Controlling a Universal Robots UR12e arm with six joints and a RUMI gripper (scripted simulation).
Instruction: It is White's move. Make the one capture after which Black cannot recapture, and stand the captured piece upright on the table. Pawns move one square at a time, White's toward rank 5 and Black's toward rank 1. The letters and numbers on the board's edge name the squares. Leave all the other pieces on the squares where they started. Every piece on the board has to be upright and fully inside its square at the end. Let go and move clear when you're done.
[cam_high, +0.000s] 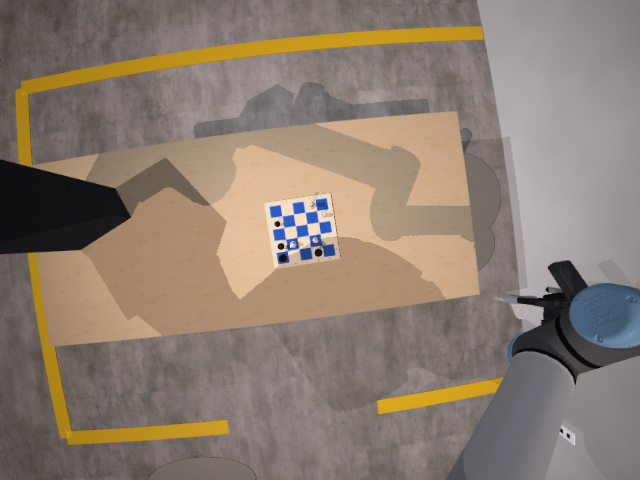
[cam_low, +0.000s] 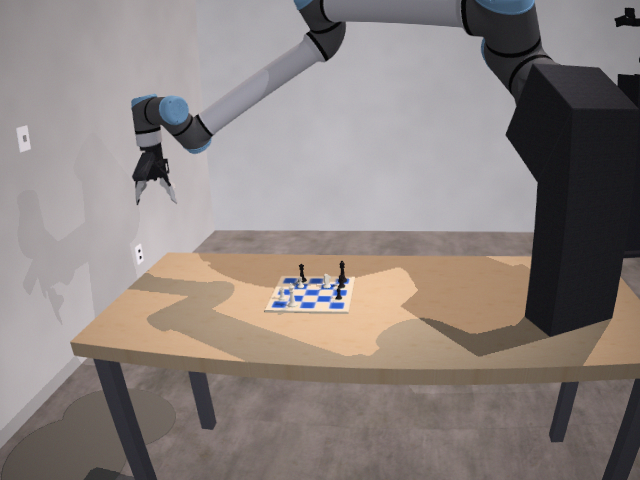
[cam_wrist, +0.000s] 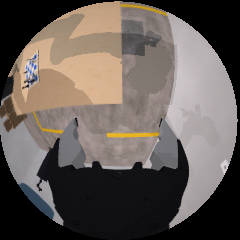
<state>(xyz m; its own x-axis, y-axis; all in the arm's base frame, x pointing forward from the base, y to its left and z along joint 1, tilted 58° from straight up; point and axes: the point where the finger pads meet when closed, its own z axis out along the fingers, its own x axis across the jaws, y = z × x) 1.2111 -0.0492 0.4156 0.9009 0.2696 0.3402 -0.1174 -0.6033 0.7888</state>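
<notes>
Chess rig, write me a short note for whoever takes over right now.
Gripper: two-jaw, open, empty, hanging high beyond the table's end near the wall, far from the board.
Blue-and-cream checkered chessboard: mid-way along the light wooden table; black and white pieces all on it, apparently upright.
Done: nothing; no piece stands off the board.
Left: the capture, then standing the captured piece upright on the table.

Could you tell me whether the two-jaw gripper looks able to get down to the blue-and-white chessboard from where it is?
Probably yes: the open, empty two-jaw gripper hangs high beyond the wooden table's end, and nothing stands between it and the blue-and-white chessboard.
</notes>
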